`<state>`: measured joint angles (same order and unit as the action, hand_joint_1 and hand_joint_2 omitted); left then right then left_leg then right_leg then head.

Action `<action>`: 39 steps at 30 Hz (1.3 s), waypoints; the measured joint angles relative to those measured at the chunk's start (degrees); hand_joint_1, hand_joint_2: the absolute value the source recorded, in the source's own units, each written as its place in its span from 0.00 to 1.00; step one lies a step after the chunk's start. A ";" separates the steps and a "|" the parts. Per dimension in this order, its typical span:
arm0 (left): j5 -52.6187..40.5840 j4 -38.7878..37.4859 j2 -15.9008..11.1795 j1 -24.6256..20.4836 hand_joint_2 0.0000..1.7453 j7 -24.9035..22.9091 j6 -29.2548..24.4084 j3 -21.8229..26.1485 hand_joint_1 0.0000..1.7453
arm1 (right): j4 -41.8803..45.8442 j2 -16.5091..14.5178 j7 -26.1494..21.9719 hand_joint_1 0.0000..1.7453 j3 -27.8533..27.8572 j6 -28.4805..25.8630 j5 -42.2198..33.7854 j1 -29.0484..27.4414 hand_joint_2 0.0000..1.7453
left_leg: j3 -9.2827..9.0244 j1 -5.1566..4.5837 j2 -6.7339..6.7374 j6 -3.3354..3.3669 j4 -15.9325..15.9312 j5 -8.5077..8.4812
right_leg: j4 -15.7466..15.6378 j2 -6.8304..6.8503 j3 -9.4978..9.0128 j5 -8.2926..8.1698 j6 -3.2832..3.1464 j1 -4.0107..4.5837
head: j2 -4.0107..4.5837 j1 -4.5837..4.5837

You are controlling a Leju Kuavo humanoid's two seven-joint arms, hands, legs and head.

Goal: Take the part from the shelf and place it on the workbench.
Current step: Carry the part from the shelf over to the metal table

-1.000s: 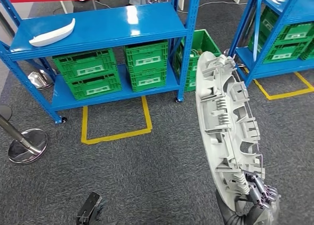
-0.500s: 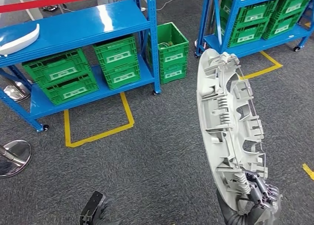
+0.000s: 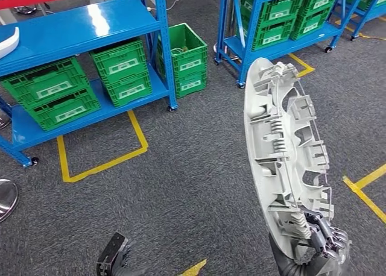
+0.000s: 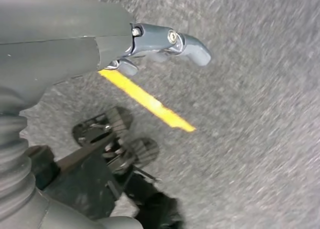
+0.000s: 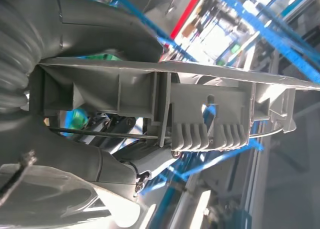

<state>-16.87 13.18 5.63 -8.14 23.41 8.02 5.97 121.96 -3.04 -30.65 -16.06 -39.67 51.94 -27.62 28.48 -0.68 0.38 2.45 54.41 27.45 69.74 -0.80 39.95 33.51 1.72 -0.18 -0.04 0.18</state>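
The part [image 3: 282,149] is a long, pale grey moulded plastic panel with ribs and clips on its inner face. It stands nearly upright over the carpet on the right of the head view. My right hand [image 3: 324,247] grips its lower end from beneath. In the right wrist view the part [image 5: 188,104] lies edge-on across the picture, clamped between my thumb and darker fingers [image 5: 113,164]. My left hand [image 3: 114,259] hangs low at the bottom edge of the head view. It holds nothing, and its fingers [image 4: 170,39] stretch out over the grey carpet.
A blue shelf rack [image 3: 86,23] with green crates [image 3: 120,71] stands at the back left, with a white curved part [image 3: 6,41] on its top board. A green crate [image 3: 186,56] sits on the floor, and a second rack [image 3: 273,44] stands behind the part. Yellow tape lines [image 3: 102,161] mark the carpet.
The whole scene has slid left, so the camera has turned right; the second rack has come further into view. The part stays in my right hand, and my left hand hangs as before.
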 joint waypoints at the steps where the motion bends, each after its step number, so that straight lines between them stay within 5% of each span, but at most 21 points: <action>1: -0.09 0.00 0.08 0.15 1.00 -0.01 0.00 0.00 0.00 | 0.09 -0.05 -0.03 1.00 0.13 0.00 0.16 -0.08 1.00 | 0.49 0.06 0.70 -0.15 0.14 -0.25 | 3.01 0.23 0.93 1.24 0.40 -0.25 | 0.00 -0.02; 3: -0.19 0.00 0.21 0.24 1.00 -0.01 0.00 0.01 0.00 | 0.34 -0.26 -0.14 1.00 0.46 0.00 0.51 -0.31 1.00 | 1.34 0.36 1.94 -0.52 0.59 -0.55 | 2.46 0.66 -0.61 0.58 1.17 -0.74 | 0.00 -0.01; 6: -0.35 0.01 0.33 0.13 1.00 -0.01 -0.02 0.04 0.00 | 0.71 -0.79 -0.52 1.00 1.16 0.00 1.02 -0.55 1.00 | 2.29 0.78 3.22 -1.55 2.07 -0.28 | -8.90 2.61 -8.03 -2.85 2.02 -1.27 | 0.00 -0.11; 8: -0.45 0.02 0.30 0.08 1.00 -0.01 -0.04 0.07 0.00 | 0.89 -1.15 -0.74 1.00 1.47 0.00 1.20 -0.71 1.00 | 2.66 0.61 3.67 -2.37 2.97 -0.14 | -11.86 3.12 -9.83 -3.08 1.29 -1.20 | 0.00 -0.11; 11: -0.53 0.02 0.34 0.02 1.00 -0.01 -0.04 0.09 0.00 | 1.13 -1.66 -0.80 1.00 1.76 0.00 1.61 -1.21 1.00 | 2.93 0.76 3.77 -3.23 3.57 0.06 | -11.43 2.07 -9.28 -3.64 -0.46 -1.10 | 0.00 0.00; 13: -0.60 0.02 0.34 -0.02 1.00 -0.01 -0.04 0.09 0.00 | 1.42 -2.00 -0.79 1.00 2.07 0.00 2.09 -1.48 1.00 | 4.18 1.00 2.34 -3.80 6.72 2.70 | -11.44 1.46 -8.84 -4.10 -1.41 -1.17 | 0.00 0.10; 15: -0.73 0.02 0.34 0.08 1.00 -0.04 -0.04 0.09 0.00 | 1.77 -2.32 -0.80 1.00 2.51 0.00 2.64 -1.74 1.00 | 7.10 1.09 0.75 -4.11 14.30 7.06 | -11.44 0.74 -8.29 -4.51 -1.99 -1.02 | 0.00 0.18; 17: -0.93 0.02 0.39 0.25 1.00 -0.12 -0.04 0.12 0.00 | 2.19 -2.73 -0.89 1.00 2.99 0.00 3.17 -2.15 1.00 | 9.18 1.06 0.26 -3.90 20.02 9.00 | -11.41 -0.22 -7.85 -4.88 -2.29 -0.69 | 0.00 0.18; 19: -1.14 0.02 0.48 0.29 1.00 -0.18 -0.04 0.20 0.00 | 2.65 -3.33 -1.21 1.00 3.55 0.00 3.61 -2.64 1.00 | 7.54 0.89 -0.15 -3.04 17.26 6.48 | -11.40 -1.31 -7.69 -5.15 -2.40 -0.26 | 0.00 0.18; 22: -1.26 0.02 0.34 0.28 1.00 -0.18 -0.05 0.45 0.00 | 3.54 -4.60 -2.39 1.00 4.85 -0.01 4.40 -3.27 1.00 | 2.31 0.32 -3.06 -0.73 6.45 1.48 | -11.38 -2.86 -7.40 -5.60 -2.29 0.12 | 0.00 0.14; 24: -1.31 0.02 0.25 0.38 1.00 -0.18 -0.07 0.57 0.00 | 3.95 -5.38 -3.17 1.00 5.62 -0.02 4.66 -3.61 1.00 | 1.46 0.11 -3.81 -0.03 4.21 1.17 | -11.35 -3.75 -6.87 -6.00 -1.80 0.01 | 0.00 0.21; 27: -1.35 0.03 0.57 0.21 1.00 -0.17 -0.06 0.67 0.00 | 4.58 -6.29 -3.56 1.00 6.51 -0.02 4.97 -4.40 1.00 | 1.31 0.45 -2.30 -0.36 2.32 0.65 | -10.67 -3.28 -5.55 -5.72 -0.86 -0.02 | 0.00 0.18; 31: -1.37 0.07 0.72 0.47 1.00 -0.17 -0.05 0.79 0.00 | 4.78 -6.75 -3.96 1.00 7.14 -0.02 5.10 -4.51 1.00 | 1.76 0.77 0.15 -0.66 1.50 -0.03 | 0.85 0.18 -0.47 1.25 0.56 -0.40 | 0.00 -0.24; 33: -1.38 0.07 0.79 0.62 1.00 -0.18 -0.04 0.79 0.00 | 4.82 -6.86 -4.02 1.00 7.20 -0.02 5.10 -4.63 1.00 | 2.03 0.88 1.56 -0.85 1.70 -0.10 | 3.59 0.44 0.11 1.66 1.30 -0.79 | 0.00 -0.23; 36: -1.38 0.07 0.85 0.52 1.00 -0.18 -0.05 0.80 0.00 | 5.01 -7.27 -4.53 1.00 7.53 -0.02 5.10 -4.79 1.00 | 2.31 1.18 3.15 -1.69 2.62 0.26 | -5.93 2.15 -5.85 -2.45 2.24 -1.31 | 0.00 -0.29; 39: -1.46 0.09 0.77 0.46 1.00 -0.10 -0.14 0.93 0.00 | 5.72 -8.44 -5.78 1.00 8.49 -0.02 4.85 -5.37 1.00 | 2.56 0.86 3.85 -2.87 3.75 0.70 | -10.59 3.02 -8.64 -3.02 1.07 -1.23 | 0.00 -0.29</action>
<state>-18.33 13.27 6.40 -7.68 23.31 7.88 6.90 127.67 -11.49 -36.43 -7.57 -39.69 56.79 -32.99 31.04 0.17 4.23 -0.42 58.17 28.16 59.15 2.22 31.31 30.49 2.78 -1.42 -0.04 -0.11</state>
